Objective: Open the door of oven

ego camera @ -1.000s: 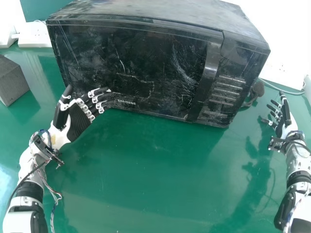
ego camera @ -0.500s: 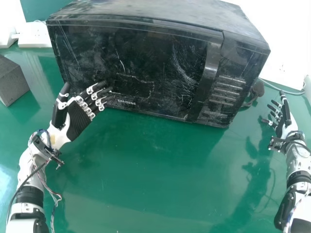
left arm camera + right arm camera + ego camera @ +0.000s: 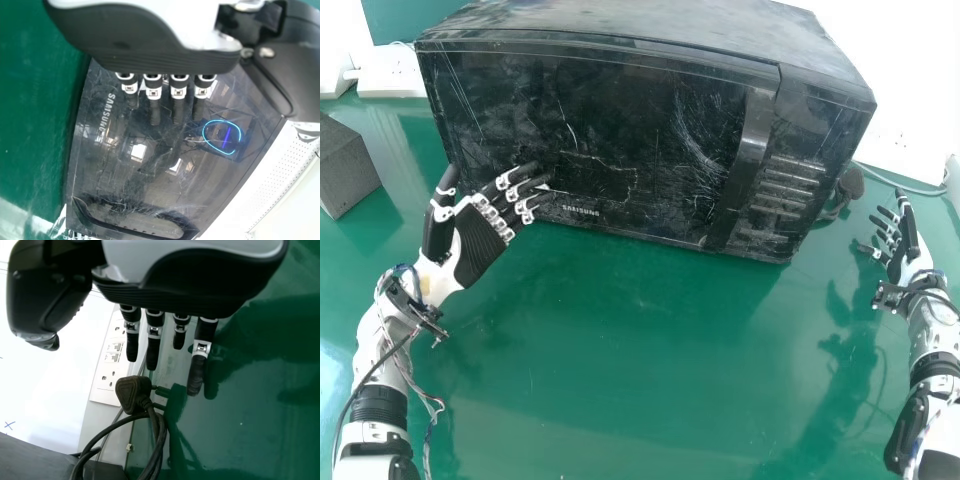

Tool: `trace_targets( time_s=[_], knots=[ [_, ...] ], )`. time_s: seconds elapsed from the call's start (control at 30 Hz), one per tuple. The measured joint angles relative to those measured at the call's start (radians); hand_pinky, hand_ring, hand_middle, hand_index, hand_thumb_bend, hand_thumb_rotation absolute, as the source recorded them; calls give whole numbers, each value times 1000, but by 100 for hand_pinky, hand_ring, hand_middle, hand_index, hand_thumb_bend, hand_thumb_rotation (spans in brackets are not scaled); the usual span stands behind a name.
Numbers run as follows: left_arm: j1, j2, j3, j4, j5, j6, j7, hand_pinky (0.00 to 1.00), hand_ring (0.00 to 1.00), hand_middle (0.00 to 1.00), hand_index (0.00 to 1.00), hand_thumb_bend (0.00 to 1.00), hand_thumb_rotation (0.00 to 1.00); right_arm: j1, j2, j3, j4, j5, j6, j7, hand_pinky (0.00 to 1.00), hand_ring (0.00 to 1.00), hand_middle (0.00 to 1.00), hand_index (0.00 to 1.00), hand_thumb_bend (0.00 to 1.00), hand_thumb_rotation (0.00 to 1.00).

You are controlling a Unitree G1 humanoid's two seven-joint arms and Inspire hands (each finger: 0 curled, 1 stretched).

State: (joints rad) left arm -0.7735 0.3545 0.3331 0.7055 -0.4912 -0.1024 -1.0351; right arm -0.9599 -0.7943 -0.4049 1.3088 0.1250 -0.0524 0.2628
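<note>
Two hands have straight fingers, pinching nothing. From here, the left hand point(image 3: 480, 243), slightly spread, is by the closed door point(image 3: 605, 110), perhaps bracing the oven point(image 3: 650, 22) on the table point(image 3: 650, 340); the handle point(image 3: 748, 155) lies toward the right hand point(image 3: 911, 262), probably better placed to pull.

And there it is: SAMSUNG point(image 3: 581, 211) in pale capitals, low on the oven door point(image 3: 610, 110); a blue X point(image 3: 9, 425) marks the white surface point(image 3: 50, 390).

Glossy green table point(image 3: 670, 350), socket panel point(image 3: 106, 390), white surface point(image 3: 910, 70) behind, probably a wall.
</note>
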Motion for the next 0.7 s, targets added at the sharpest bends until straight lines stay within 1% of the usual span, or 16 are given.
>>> trace_targets(
  time_s=[0.13,0.23,0.3,0.43,0.53,0.57,0.63,0.7],
  knots=[
    [1,2,0,-4,-12,19,-13,87,97,97,95,100,92,0,0,0,0,0,0,0,76,75,82,86,79,100],
    [2,2,0,-11,-21,22,-20,82,96,97,94,100,92,0,0,0,0,0,0,0,76,76,83,87,80,100],
    [5,3,0,-26,-21,18,-17,83,97,97,94,100,92,0,0,-1,0,0,0,0,74,75,82,86,81,100],
    [6,5,0,-37,-21,17,-8,86,99,99,94,100,90,0,0,-2,0,0,0,0,75,76,80,84,78,100],
    [6,7,-2,-38,-21,34,-6,89,100,99,94,100,89,0,0,-1,0,0,0,1,77,78,84,86,77,100],
    [6,7,-3,-38,-21,38,-5,89,100,99,94,100,89,0,0,1,0,0,0,1,77,78,84,86,77,100],
    [5,7,-5,-39,-21,39,-3,90,100,98,94,100,88,0,0,4,-1,-1,0,1,74,75,83,86,77,100],
    [6,7,-7,-41,-20,39,-1,89,100,98,94,100,89,-1,1,7,-1,-1,0,1,75,77,84,86,78,100]
  ],
)
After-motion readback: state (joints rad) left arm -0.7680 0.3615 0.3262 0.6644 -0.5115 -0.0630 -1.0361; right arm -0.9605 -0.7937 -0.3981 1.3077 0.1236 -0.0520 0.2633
